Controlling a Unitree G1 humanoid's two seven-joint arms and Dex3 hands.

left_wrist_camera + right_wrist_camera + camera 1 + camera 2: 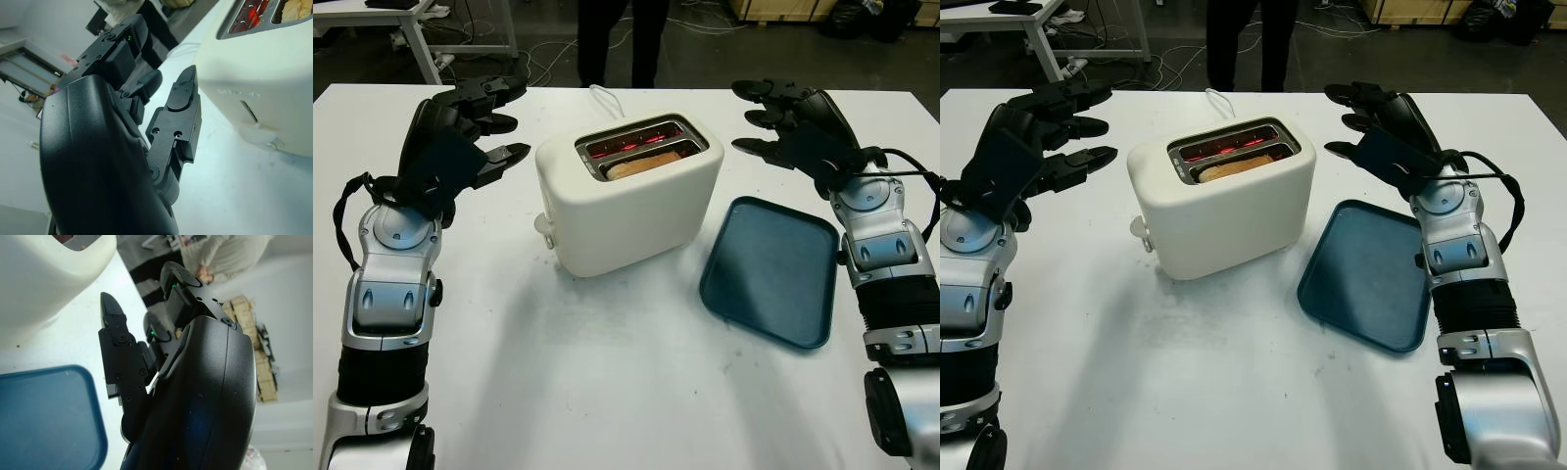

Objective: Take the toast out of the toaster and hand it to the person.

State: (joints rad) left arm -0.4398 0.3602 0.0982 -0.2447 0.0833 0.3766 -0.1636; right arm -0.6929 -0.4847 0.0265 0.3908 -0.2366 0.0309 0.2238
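Observation:
A cream two-slot toaster (626, 201) stands mid-table, its far slot glowing red. A slice of toast (641, 164) sits in the near slot, its top edge just below the rim. My left hand (484, 122) hovers to the left of the toaster, open and a short gap away from its side. My right hand (778, 122) hovers to the right of the toaster, open, above the far edge of the tray. A person (619, 39) in dark trousers stands behind the table's far edge.
A dark blue tray (769, 269) lies flat right of the toaster. The toaster's white cord (602, 98) runs off the far edge. A lever knob (544, 227) sticks out on the toaster's left end. Desks and cables fill the floor behind.

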